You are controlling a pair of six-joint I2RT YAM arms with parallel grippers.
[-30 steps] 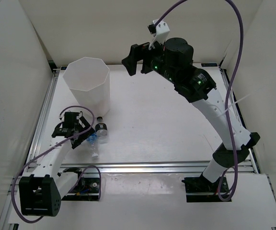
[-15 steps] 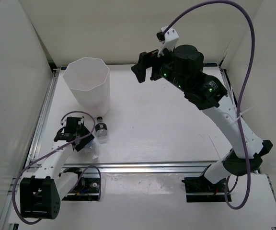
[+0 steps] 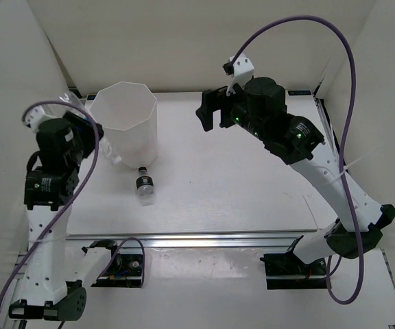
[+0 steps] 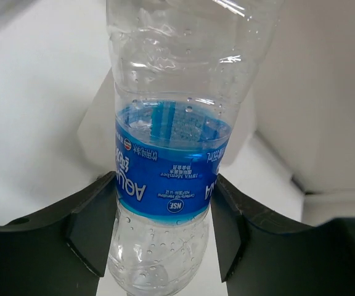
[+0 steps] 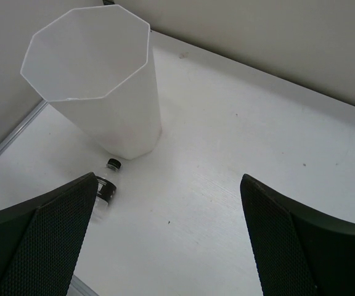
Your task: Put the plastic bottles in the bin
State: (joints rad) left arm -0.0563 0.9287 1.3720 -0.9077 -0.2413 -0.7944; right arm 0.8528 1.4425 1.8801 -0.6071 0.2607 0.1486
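Left wrist view: the left claw (image 4: 162, 229) is squeezing the blue-labelled bottle (image 4: 165, 179) at its label band. A dark finger is pressing on each side, and the clear body is running up and out of the picture.
Left claw, from above: it is hanging raised over the left edge of the worktop (image 3: 238, 185), just beside the bin (image 3: 123, 130). It is not over the opening yet, as far as the top view shows.
Right claw: the right claw (image 5: 171, 246) is standing wide apart and gripping nothing. It is hovering high above the middle of the worktop and looking down at the bin.
Bin: it is standing upright at the far left of the worktop with its octagonal rim open upward. The translucent inside is showing no bottle that I can make out, but the bottom is not clear enough to be sure.
Black-capped bottle: the black-capped bottle (image 3: 144, 187) is lying on its side on the worktop just in front of the bin's foot. Its cap is pointing toward the bin, and neither claw is touching it.
Other bottles: the red-capped one and the plain clear one are not showing in any view, so I cannot tell where they are.
Progress: judging by this, one bottle is being carried and is close to its drop. At least one more is waiting on the worktop.
Left to do: the left claw probably needs to go over the rim and let go. After that, someone has to fetch the black-capped bottle.
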